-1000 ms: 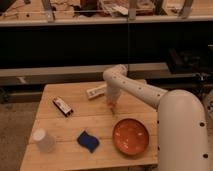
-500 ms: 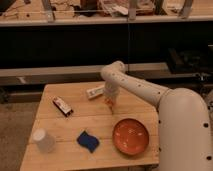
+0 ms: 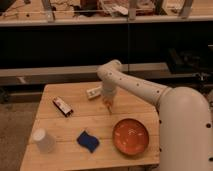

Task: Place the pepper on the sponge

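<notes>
My gripper (image 3: 107, 101) hangs over the middle of the wooden table (image 3: 60, 122), pointing down, at the end of the white arm that comes in from the right. It is shut on the small orange pepper (image 3: 108, 106), whose dark tip points down above the tabletop. The dark-blue sponge (image 3: 88, 141) lies flat near the table's front edge, below and to the left of the gripper and well apart from it.
A big round orange plate (image 3: 131, 136) sits at the front right. A black-and-red packet (image 3: 63, 106) lies at the left, a white cup (image 3: 44, 141) stands at the front left, and a small white object (image 3: 93, 92) lies just left of the gripper.
The gripper with the pepper has shifted slightly to the left over the table. Everything on the table stays where it was.
</notes>
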`<state>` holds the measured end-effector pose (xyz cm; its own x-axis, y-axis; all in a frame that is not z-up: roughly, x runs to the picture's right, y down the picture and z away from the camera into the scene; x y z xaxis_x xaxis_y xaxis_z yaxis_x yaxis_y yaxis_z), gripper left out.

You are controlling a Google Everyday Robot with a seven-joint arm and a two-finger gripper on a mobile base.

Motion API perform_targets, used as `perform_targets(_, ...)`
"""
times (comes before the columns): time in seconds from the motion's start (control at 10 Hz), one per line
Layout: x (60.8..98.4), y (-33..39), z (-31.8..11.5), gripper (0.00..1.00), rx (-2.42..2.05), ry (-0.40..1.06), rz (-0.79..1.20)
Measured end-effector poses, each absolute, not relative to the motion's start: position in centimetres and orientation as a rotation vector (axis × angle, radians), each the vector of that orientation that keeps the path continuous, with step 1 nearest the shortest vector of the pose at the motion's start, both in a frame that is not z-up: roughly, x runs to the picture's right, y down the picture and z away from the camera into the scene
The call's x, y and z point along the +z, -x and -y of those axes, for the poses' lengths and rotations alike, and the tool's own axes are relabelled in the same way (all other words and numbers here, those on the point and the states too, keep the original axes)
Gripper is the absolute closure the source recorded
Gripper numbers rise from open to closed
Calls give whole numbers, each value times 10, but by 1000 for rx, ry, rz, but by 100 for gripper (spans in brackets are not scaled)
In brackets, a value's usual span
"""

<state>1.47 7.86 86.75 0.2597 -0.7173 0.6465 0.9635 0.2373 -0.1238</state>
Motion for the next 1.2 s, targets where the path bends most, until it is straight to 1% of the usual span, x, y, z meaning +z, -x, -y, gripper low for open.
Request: perform_targets(1.2, 848, 10, -96, 100, -1289, 560, 557)
